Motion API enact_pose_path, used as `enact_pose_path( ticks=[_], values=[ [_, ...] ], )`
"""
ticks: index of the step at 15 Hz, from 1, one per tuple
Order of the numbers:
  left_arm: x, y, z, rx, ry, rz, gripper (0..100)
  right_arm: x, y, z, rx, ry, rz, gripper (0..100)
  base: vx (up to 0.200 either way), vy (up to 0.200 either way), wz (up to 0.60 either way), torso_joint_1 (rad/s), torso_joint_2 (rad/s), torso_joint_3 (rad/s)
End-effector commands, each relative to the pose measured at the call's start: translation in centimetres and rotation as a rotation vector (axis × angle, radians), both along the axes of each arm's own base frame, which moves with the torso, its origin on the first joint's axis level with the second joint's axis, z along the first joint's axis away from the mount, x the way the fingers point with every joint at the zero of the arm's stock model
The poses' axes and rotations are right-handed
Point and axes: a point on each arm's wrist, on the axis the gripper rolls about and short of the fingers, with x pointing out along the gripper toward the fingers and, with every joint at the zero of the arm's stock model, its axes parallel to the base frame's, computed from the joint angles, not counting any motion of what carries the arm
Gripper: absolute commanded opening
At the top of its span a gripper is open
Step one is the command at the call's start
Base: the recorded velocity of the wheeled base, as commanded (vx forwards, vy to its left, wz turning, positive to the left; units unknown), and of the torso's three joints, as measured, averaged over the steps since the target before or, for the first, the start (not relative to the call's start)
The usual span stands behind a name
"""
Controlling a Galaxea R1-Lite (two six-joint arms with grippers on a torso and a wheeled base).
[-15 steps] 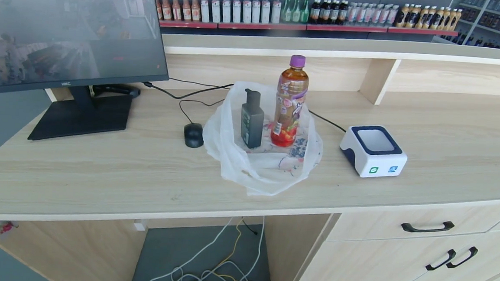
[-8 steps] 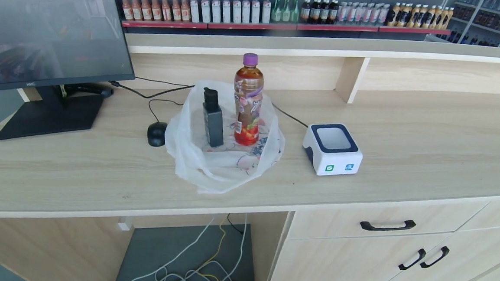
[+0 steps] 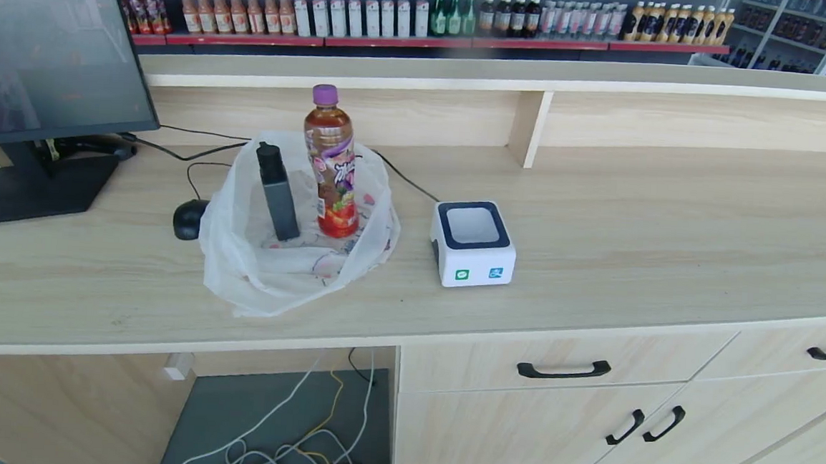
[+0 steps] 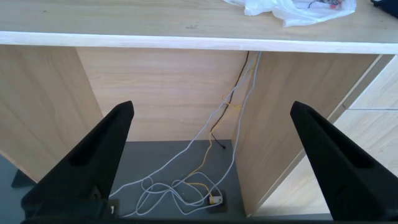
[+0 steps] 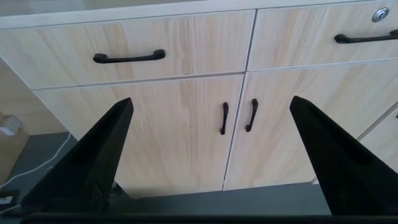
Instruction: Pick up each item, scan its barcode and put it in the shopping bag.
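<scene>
A white plastic shopping bag point(image 3: 266, 280) lies open on the wooden counter. Upright inside it stand a dark grey pump bottle point(image 3: 278, 194) and a tea bottle with a purple cap point(image 3: 331, 166). To the right of the bag sits the white and navy barcode scanner point(image 3: 472, 243). My left gripper point(image 4: 211, 109) hangs open out past the counter's front edge, facing the leg space, with the bag's rim point(image 4: 292, 9) beyond it. Open as well, my right gripper point(image 5: 210, 102) is in front of the counter, a little above the height of its top, holding nothing.
A monitor point(image 3: 44, 44) on a black stand and a black mouse point(image 3: 188, 218) are left of the bag. Cables point(image 4: 205, 180) trail on the floor under the counter. Drawers and cabinet doors with black handles point(image 5: 129, 57) sit below right. Shelves of bottles point(image 3: 426, 14) line the back.
The head camera has moved to the right, so the whole scene has slid left in the picture. The bag, both bottles and the scanner keep their places on the counter.
</scene>
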Motion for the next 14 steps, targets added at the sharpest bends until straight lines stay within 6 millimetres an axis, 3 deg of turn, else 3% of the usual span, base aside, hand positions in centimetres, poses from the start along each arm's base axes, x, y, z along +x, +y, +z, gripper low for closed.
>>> enact_pose_path(
  ticks=[1, 4, 14],
  values=[
    [0.0, 0.0, -0.01, 0.0, 0.0, 0.0, 100, 0.02, 0.0, -0.01, 0.0, 0.002, -0.001, 100, 0.0, -0.2, 0.0, 0.002, 0.0, 0.002],
    [0.0, 0.0, -0.01, 0.002, 0.0, 0.0, 100, 0.02, 0.0, -0.01, 0.0, 0.002, -0.001, 100, 0.0, -0.2, 0.0, 0.002, 0.01, 0.002],
    [0.0, 0.0, -0.01, 0.005, 0.0, 0.0, 100, 0.02, 0.0, -0.01, -0.002, 0.002, 0.0, 100, 0.0, 0.0, 0.0, 0.0, 0.0, 0.0]
  ],
)
